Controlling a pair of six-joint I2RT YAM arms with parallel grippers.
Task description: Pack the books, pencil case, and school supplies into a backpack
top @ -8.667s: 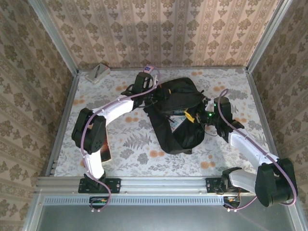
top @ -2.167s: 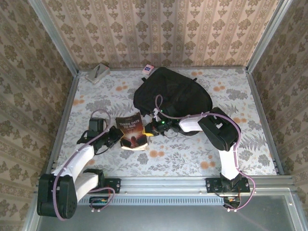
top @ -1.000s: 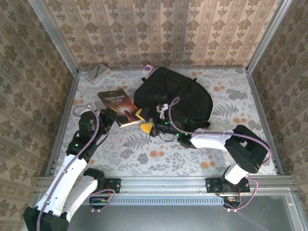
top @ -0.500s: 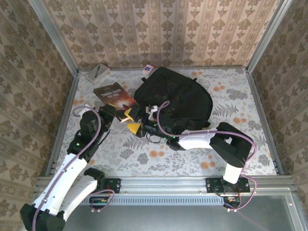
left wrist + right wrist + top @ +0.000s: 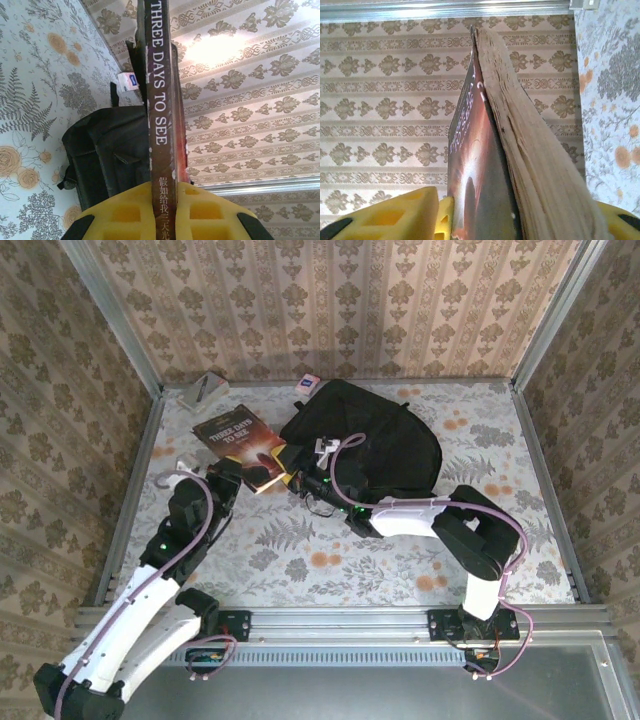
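A dark book [image 5: 243, 443] with an orange glow and a white title is held up off the table, left of the black backpack [image 5: 385, 445]. My left gripper [image 5: 232, 476] is shut on its lower spine [image 5: 161, 100], yellow pads [image 5: 120, 215] pressed to both covers. My right gripper [image 5: 298, 478] reaches in from the right. The same book [image 5: 485, 165] stands between its jaws, one yellow pad [image 5: 395, 217] against the cover and the other against the pages. A pink-white packet [image 5: 308, 384] lies by the back wall. The backpack [image 5: 110, 150] lies flat.
A small grey flat case [image 5: 205, 392] lies in the far left corner. Metal rails edge the floral table [image 5: 330, 560] on all sides, with patterned walls close behind. Bare table stretches in front of the backpack and to its right.
The left arm carried the book up and toward the far left. The right gripper followed it, and its jaws have closed in on the book's right edge.
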